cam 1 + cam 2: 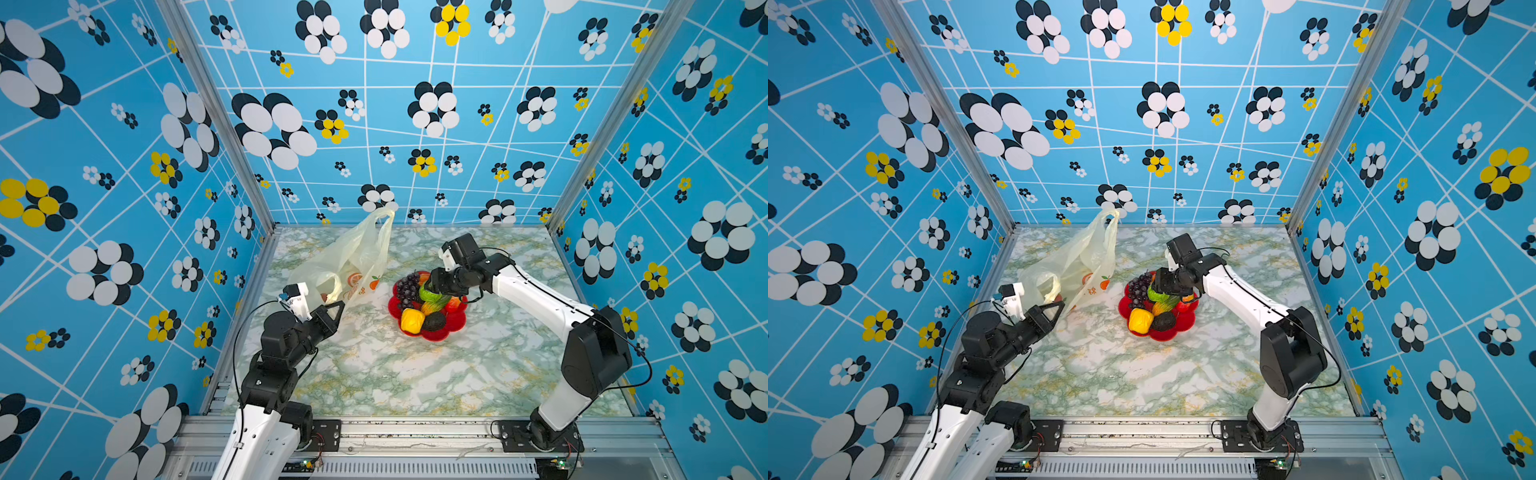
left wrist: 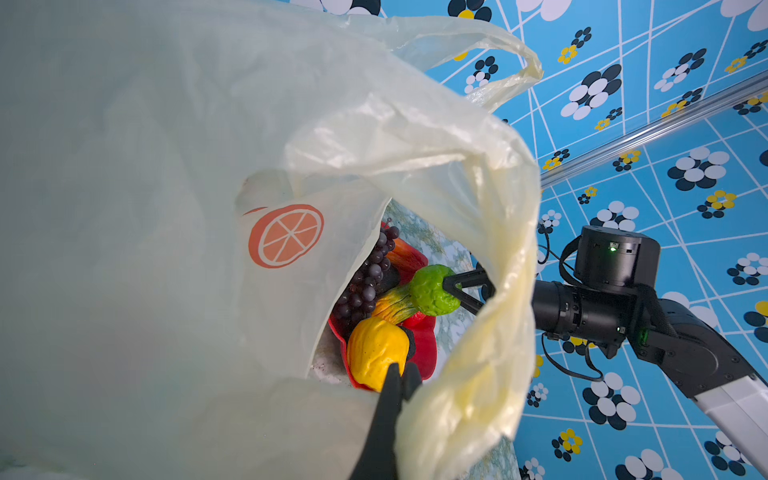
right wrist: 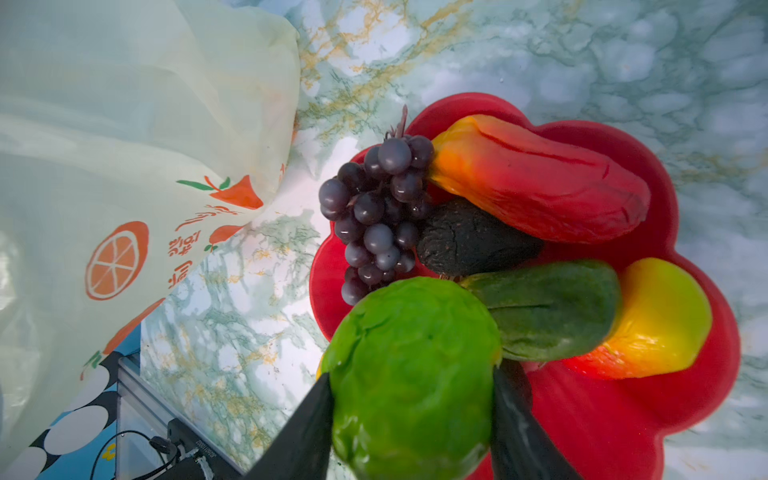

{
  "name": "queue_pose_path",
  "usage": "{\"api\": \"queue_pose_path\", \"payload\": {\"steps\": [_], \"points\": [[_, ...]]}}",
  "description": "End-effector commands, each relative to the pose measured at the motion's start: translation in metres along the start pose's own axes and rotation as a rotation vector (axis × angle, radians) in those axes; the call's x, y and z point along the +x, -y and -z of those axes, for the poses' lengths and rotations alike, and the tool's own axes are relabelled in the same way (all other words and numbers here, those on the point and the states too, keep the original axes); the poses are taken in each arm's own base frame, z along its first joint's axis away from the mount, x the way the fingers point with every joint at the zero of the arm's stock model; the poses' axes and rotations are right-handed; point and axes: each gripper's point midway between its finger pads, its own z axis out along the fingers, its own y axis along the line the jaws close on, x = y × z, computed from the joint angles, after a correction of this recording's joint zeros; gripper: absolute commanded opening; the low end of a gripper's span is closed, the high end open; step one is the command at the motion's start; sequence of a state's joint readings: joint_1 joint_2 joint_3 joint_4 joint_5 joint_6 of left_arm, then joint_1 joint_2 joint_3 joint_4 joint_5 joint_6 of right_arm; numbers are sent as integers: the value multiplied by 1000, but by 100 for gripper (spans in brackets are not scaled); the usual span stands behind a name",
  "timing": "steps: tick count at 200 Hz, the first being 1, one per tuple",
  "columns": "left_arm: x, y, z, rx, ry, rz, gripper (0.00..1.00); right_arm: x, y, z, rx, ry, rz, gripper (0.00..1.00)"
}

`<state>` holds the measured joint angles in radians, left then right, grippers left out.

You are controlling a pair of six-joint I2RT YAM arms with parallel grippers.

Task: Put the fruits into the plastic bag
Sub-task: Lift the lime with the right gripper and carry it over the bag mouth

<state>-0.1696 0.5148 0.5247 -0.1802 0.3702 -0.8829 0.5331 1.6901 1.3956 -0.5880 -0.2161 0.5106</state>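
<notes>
Over one red dish (image 1: pixel 455 323), right gripper (image 3: pixel 415 372) clamps one green ball (image 2: pixel 434 291); left gripper (image 2: pixel 401 374) pinches one plastic bag (image 2: pixel 166 208).

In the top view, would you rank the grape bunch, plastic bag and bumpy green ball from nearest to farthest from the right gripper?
1. bumpy green ball: held in the right gripper.
2. grape bunch: just left, in the dish.
3. plastic bag: farther left, off the dish.
</notes>
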Motion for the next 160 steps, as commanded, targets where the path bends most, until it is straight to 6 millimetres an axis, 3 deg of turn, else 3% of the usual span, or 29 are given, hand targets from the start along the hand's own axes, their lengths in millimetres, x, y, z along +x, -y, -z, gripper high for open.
{"api": "queue_pose_path", "payload": {"steps": [1, 30, 55, 112, 160], "points": [[-2, 3, 2, 17, 11, 1, 0, -7, -7, 16, -33, 45, -12, 38], [-2, 4, 3, 20, 11, 1, 0, -17, -25, 30, -126, 108, -14, 37], [-2, 4, 3, 23, 12, 1, 0, -31, -53, 49, -245, 169, -1, 36], [-2, 8, 3, 44, 12, 10, 0, -53, -154, 74, -412, 227, 173, 35], [-2, 9, 4, 52, 14, 13, 0, -61, -218, 45, -462, 187, 274, 35]]}}
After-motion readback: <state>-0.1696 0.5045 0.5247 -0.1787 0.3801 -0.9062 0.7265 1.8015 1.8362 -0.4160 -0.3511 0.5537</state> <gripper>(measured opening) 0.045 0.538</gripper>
